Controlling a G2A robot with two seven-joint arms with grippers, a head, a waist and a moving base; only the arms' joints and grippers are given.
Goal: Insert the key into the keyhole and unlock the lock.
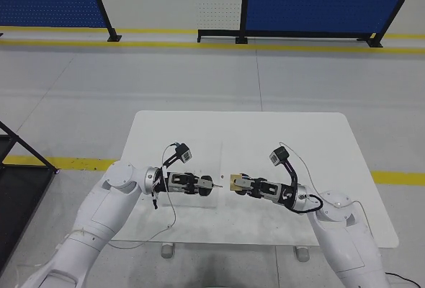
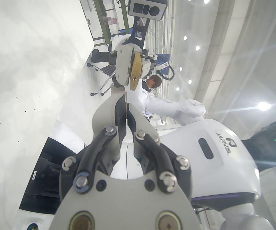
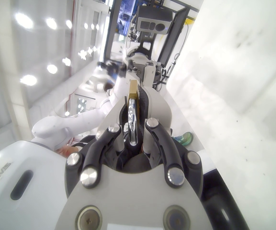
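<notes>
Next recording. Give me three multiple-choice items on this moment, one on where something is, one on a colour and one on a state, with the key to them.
1. Where is the lock?
A. flat on the table
B. in the right gripper
C. on the floor

2. What colour is the lock's body?
A. brass yellow
B. black
C. red

3. How does the key stand to the lock?
A. pushed fully in
B. short of it, not yet in
C. lying on the table beside it

Answers:
1 B: the right wrist view shows the lock clamped in that arm's own gripper.
2 A: the body shows yellow in the left wrist view.
3 B: the top view shows a gap between the lock and the tip of the key, which the left gripper holds.
</notes>
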